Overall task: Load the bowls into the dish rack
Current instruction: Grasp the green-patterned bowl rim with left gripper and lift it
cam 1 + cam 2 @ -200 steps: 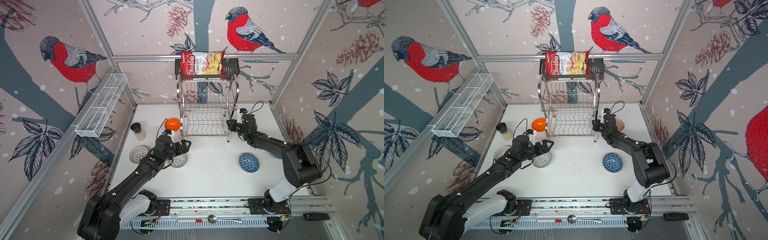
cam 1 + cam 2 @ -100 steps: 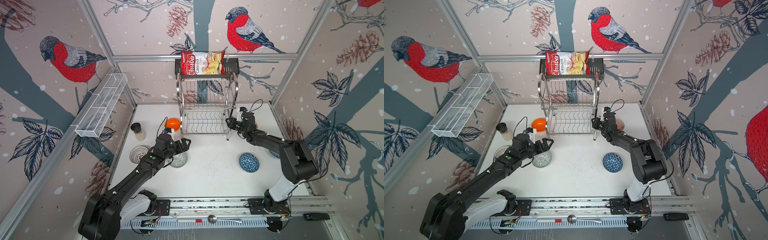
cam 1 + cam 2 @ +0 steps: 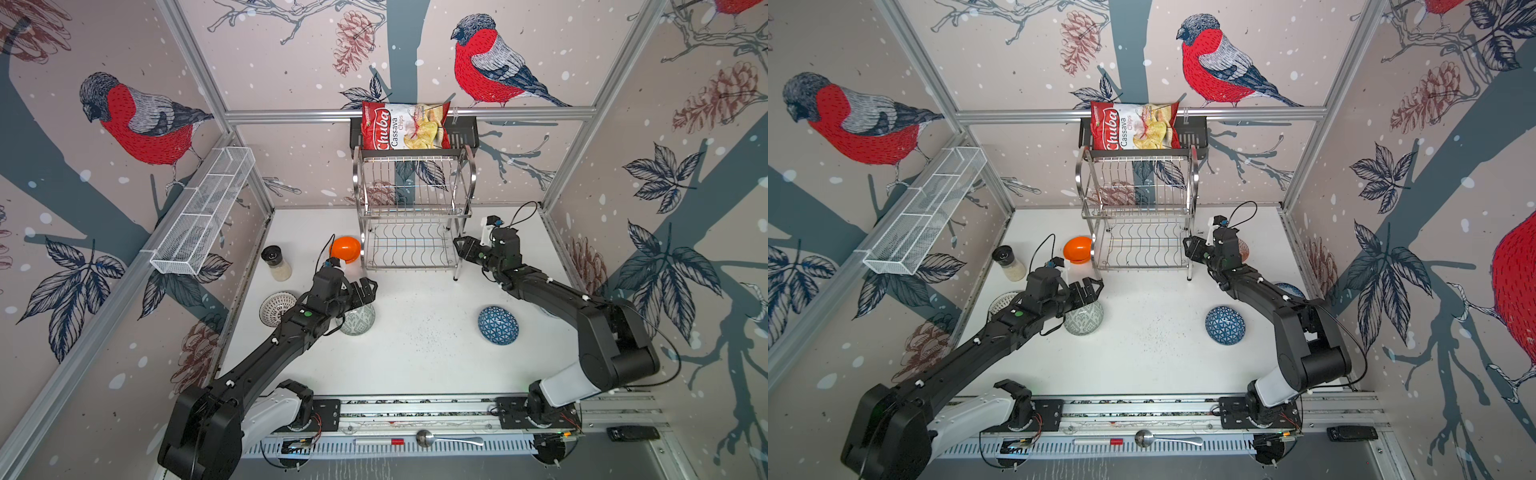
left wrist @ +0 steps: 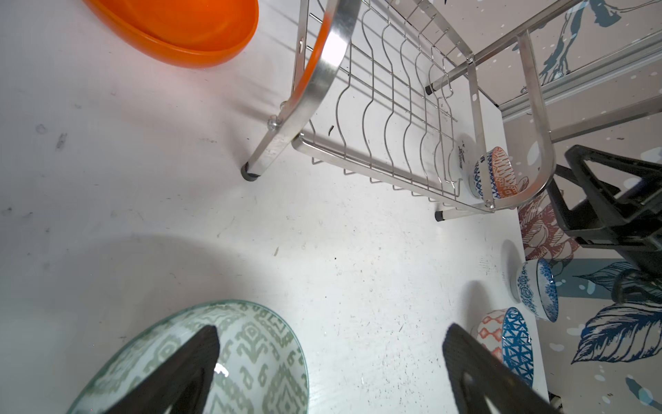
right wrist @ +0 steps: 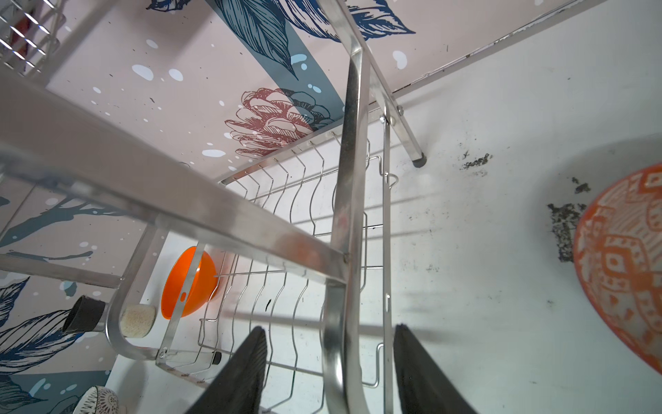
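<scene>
The steel dish rack (image 3: 411, 232) stands at the back middle with bare shelves. My right gripper (image 3: 463, 247) is at its right side frame. In the right wrist view its open jaws (image 5: 330, 328) straddle the arched tube (image 5: 351, 179) with a gap on each side. The red-orange bowl (image 5: 623, 265) lies just beside it. My left gripper (image 3: 365, 291) hovers open over the grey-green bowl (image 3: 358, 321), one finger (image 4: 200, 358) above its inside. The orange bowl (image 3: 345, 248) leans by the rack's left leg. The blue-triangle bowl (image 3: 498, 325) lies at front right.
A white-ribbed bowl (image 3: 277, 308) and a glass shaker jar (image 3: 276, 262) sit along the left wall. A blue-floral bowl (image 3: 1289, 289) is partly hidden behind my right arm. A white mesh basket (image 3: 203, 220) hangs on the left wall, a chips bag (image 3: 405, 126) above the rack.
The right gripper's jaws have spread apart around the rack's side tube. The left arm and the bowls have stayed where they were.
</scene>
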Tool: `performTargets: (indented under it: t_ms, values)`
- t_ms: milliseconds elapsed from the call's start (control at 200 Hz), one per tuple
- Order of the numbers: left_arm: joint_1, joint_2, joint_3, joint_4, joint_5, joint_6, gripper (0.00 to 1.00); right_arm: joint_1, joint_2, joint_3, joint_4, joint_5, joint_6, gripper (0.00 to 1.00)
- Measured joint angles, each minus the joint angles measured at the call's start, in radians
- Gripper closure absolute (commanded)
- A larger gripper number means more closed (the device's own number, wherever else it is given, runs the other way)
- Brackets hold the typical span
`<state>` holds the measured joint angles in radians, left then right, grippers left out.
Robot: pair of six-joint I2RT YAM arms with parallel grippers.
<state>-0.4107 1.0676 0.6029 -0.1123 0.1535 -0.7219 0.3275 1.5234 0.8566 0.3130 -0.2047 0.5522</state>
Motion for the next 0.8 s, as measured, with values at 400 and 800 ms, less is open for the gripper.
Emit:
performTargets:
  t_ms: [400, 800]
  values:
    - [0.019, -0.078, 0.011, -0.117, -0.153, 0.014, 0.02, 0.023, -0.105, -0.114, -0.026, 0.066, -0.026, 0.0]
    - [0.069, -0.093, -0.061, -0.215, -0.209, -0.039, 0.03, 0.093, -0.127, -0.18, -0.018, 0.148, -0.052, 0.0]
